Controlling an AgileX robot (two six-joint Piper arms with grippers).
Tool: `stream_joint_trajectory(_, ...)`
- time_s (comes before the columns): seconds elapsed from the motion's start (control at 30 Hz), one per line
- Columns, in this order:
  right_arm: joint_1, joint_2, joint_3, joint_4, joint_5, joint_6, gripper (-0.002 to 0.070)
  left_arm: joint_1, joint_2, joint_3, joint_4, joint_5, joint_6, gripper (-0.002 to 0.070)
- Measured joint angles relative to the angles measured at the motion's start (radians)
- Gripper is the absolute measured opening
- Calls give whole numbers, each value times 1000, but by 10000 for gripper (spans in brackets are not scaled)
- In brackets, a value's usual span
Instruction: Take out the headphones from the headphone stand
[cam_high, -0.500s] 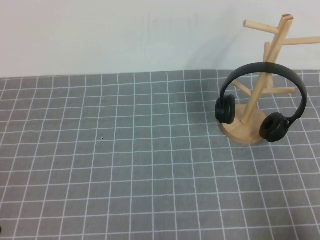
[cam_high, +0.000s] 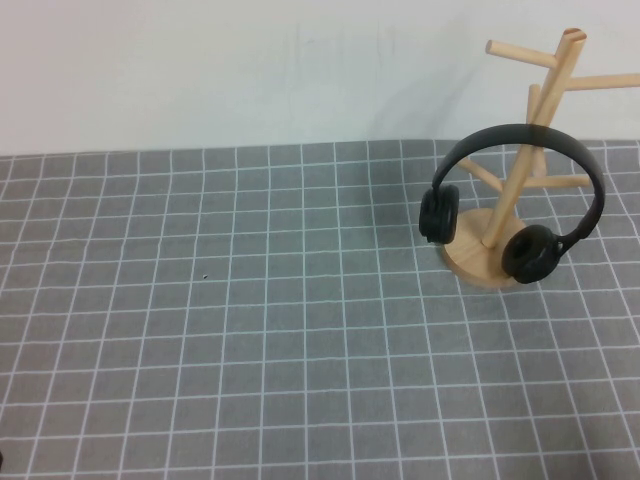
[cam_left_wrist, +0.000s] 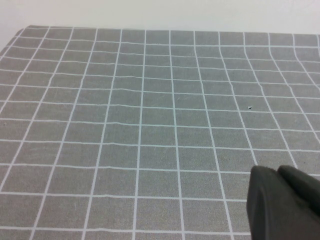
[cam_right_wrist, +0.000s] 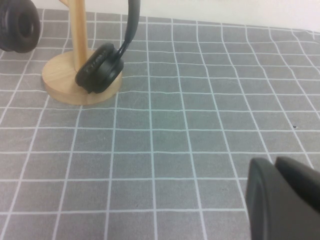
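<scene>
The headphones (cam_high: 515, 190) hang on the headphone stand (cam_high: 520, 150) at the far right of the grid-patterned tabletop (cam_high: 250, 330). Their headband is looped over a peg branch beside the slanted pole, one ear cup hangs left of the round wooden base and the other sits in front of it. Nothing grips them, so the task looks to be at its opening step: the approach. The right end effector (cam_right_wrist: 285, 200) is well short of the stand, low over the tabletop, with its fingers together and empty. The left end effector (cam_left_wrist: 282, 202) is over bare tabletop far from the stand; I cannot tell whether its fingers are apart. The next move likely calls for the right fingers to part, reach the headband, then lift it up and off the peg.
</scene>
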Motion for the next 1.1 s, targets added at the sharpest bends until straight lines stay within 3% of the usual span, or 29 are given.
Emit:
stream_joint_trajectory(0.87,0,0,0,1,-10,5,-8,0,0,0,0,0,0,-4)
stream_joint_trajectory(0.97,0,0,4,88,-67,33,-8,0,0,0,0,0,0,-4)
stream_joint_trajectory(1.1,0,0,4,332,-174,53,-8,0,0,0,0,0,0,-4)
